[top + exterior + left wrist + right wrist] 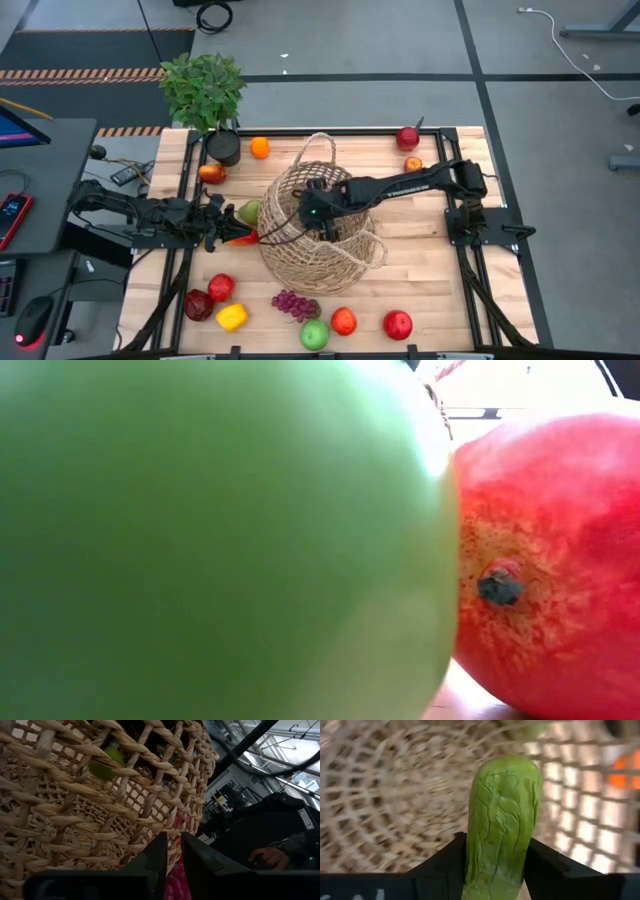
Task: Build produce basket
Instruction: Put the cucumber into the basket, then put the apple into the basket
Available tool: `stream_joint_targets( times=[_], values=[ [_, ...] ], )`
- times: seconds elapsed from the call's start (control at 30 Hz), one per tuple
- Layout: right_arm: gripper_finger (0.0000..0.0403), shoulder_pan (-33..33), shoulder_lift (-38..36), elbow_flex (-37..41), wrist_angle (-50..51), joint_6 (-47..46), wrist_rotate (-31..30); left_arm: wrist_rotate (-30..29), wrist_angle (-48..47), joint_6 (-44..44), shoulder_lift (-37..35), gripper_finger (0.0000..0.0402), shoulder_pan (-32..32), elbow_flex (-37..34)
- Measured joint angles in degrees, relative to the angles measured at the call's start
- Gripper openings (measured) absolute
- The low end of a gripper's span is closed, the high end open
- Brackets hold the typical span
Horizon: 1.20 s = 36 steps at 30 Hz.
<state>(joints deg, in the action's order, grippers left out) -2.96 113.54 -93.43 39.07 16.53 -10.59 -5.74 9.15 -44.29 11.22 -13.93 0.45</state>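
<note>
The tan wicker basket [310, 240] sits mid-table. My right gripper [318, 213] reaches from the table's right side into its mouth, shut on a green cucumber [502, 815]. The woven inside of the basket [385, 795] lies beyond it. My left gripper [228, 232] is at the basket's left wall [90, 815], nearly shut and empty. The cucumber [107, 760] shows green through the weave. More produce lies around the table. A green apple [210, 530] and a red apple [560, 550] fill the low view. My left gripper holds nothing between its two fingers [155, 855], level from the table's left. Only a reddish patch [174, 887] shows in the narrow gap, the grapes beyond the fingers. My right gripper pinches the cucumber's lower end [495, 870] between its two fingers [447, 860]. The cucumber points forward along the fingers, its free end [507, 767] clear inside the basket.
A potted plant [205, 95], an orange [260, 147] and a red apple [407, 137] lie along the far edge. A pear [250, 212] sits by the basket. Grapes [293, 304], a yellow pepper [231, 317] and apples line the near edge. A person's hand [267, 857] shows beyond the table.
</note>
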Motion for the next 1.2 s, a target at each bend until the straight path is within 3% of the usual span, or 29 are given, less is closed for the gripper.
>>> stream_joint_targets(
  times=[0.37, 0.47, 0.77, 0.93, 1.2],
  values=[
    [0.017, 0.0, 0.8, 0.0, 1.2, -0.4, 1.0, 0.0, 0.0, 0.0, 0.0, 0.0063, 0.0, 0.0],
    [0.0176, 0.2, 0.8, 0.0, 1.5, -2.7, 3.6, 0.0, 0.0, 0.0, 0.0, 0.006, 0.0, 0.0],
    [0.023, 2.6, 0.8, 0.0, 1.9, -3.5, 11.3, 0.0, 0.0, 0.0, 0.0, 0.0063, 0.0, 0.0],
    [0.0266, 2.9, 0.8, -0.1, 2.1, -3.3, 10.7, 0.0, 0.0, 0.0, 0.0, 0.006, 0.0, 0.0],
    [0.0287, 3.9, 0.5, -12.0, 13.2, -3.0, 7.2, 0.0, 0.0, 0.0, 0.0, 0.0057, 0.0, 0.0]
  ],
)
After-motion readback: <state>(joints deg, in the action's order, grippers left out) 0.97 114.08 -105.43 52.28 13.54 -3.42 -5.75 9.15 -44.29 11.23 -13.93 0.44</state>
